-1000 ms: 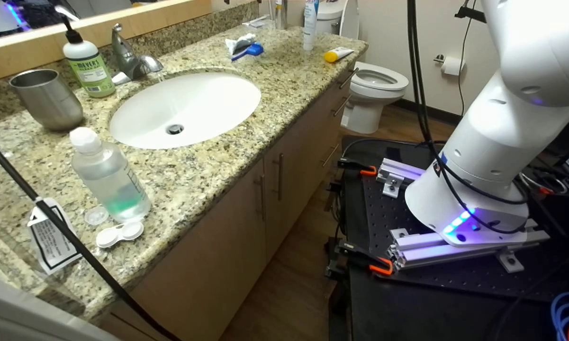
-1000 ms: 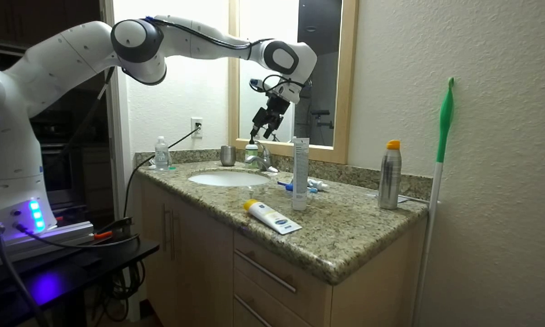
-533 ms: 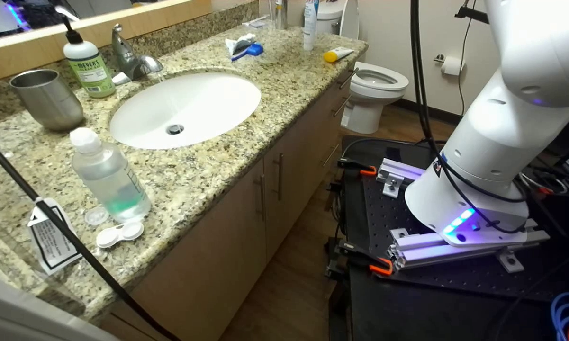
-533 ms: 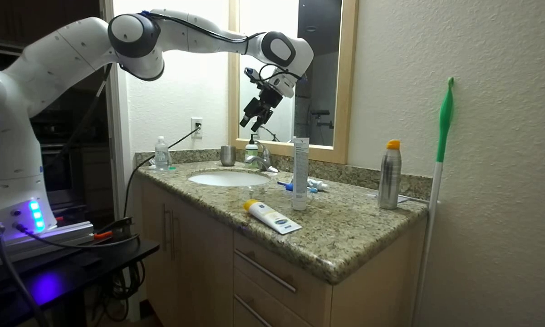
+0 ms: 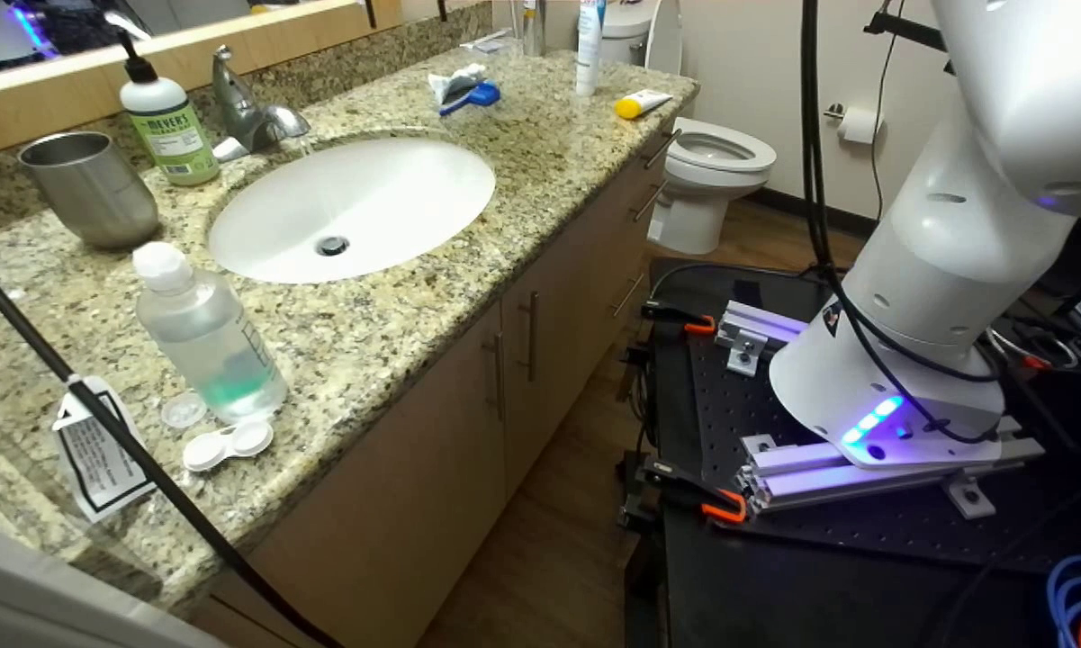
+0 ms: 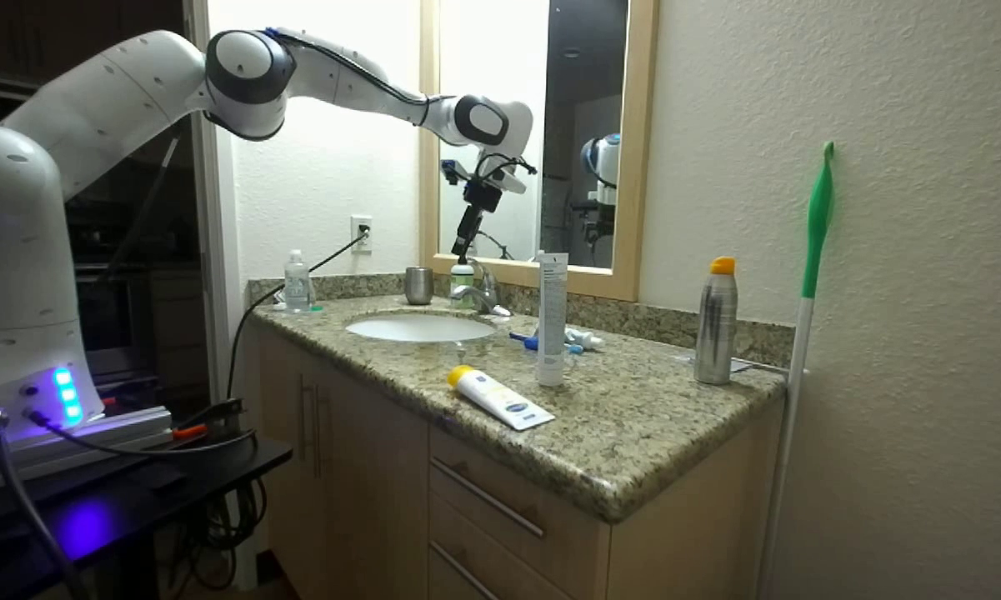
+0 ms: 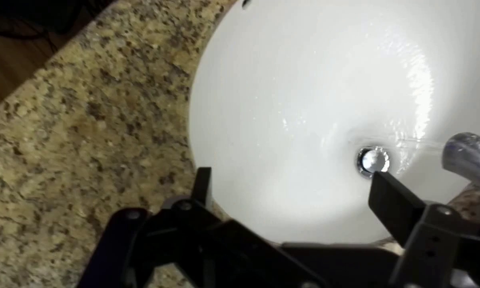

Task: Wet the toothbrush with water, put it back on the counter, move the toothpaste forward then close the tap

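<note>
Bathroom, speckled granite table (image 6: 633,429), read from the end with the spray can outward. Spray can (image 6: 715,325), orange cap, upright toward the back edge. Yellow-capped tube (image 6: 504,398) lies near the front edge; tall white tube (image 6: 552,325) stands near it, farther in. Next, toward the back edge: toothbrush (image 6: 529,341), reads as a blue piece, and toothpaste (image 6: 585,339), a whitish tube. Both lie on the table close together; bristles too small to make out, can't tell if the two touch. Then the white basin (image 6: 417,327), set into the table; drain (image 7: 372,161) shows in the wrist view. Fingers (image 7: 397,208) hang above the basin beside the tap (image 6: 490,293), spread wide, white bowl visible through the gap. Tap sits on the back-edge side, spout over the basin, thin stream of water (image 7: 417,141) coming out. Soap bottle (image 6: 462,275) just past it, steel cup (image 6: 418,286) beyond. Far end, near the front edge: clear bottle (image 5: 211,333) upright, lens case (image 5: 228,445) just beside it. Mirror (image 6: 583,75) behind the back edge; outlet (image 6: 361,233) on the wall past the far end.
</note>
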{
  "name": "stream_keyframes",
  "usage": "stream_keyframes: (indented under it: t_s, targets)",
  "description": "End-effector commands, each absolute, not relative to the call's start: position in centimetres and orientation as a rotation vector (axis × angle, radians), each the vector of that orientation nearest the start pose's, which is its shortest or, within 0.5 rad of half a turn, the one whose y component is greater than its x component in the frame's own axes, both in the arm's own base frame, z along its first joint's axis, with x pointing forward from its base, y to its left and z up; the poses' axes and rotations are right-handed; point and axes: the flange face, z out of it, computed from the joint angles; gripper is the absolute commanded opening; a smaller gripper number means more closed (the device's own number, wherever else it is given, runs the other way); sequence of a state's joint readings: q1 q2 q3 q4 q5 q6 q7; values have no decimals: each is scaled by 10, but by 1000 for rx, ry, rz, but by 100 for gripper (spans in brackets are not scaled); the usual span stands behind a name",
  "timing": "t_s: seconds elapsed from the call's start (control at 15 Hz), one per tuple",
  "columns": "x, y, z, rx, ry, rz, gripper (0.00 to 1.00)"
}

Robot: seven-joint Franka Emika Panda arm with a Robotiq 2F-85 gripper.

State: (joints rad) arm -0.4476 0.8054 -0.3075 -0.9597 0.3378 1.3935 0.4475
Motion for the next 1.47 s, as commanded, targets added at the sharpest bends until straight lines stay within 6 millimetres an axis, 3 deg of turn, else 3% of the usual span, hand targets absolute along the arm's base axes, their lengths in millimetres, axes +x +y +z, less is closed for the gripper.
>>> stream_keyframes:
  t_s: [0.0,0.13,0.2,0.4,0.53,0.73,0.87,1.0,1.13,1.4]
  targets:
    - [622,-355,386,-2618,1448,268,100]
    - [632,-339,392,-2660,1369,101,100]
    - [645,-347,385,-2632,1446,188,100]
    - [650,-338,385,-2640,1438,172,100]
    - [662,-342,378,-2602,1407,54,100]
    - [683,-333,400,-2506,1340,-182,100]
    - [696,-329,403,-2461,1287,-298,100]
    - [703,-328,394,-2444,1299,-348,100]
    - [701,-324,400,-2460,1321,-320,100]
    - [712,-326,376,-2437,1335,-342,100]
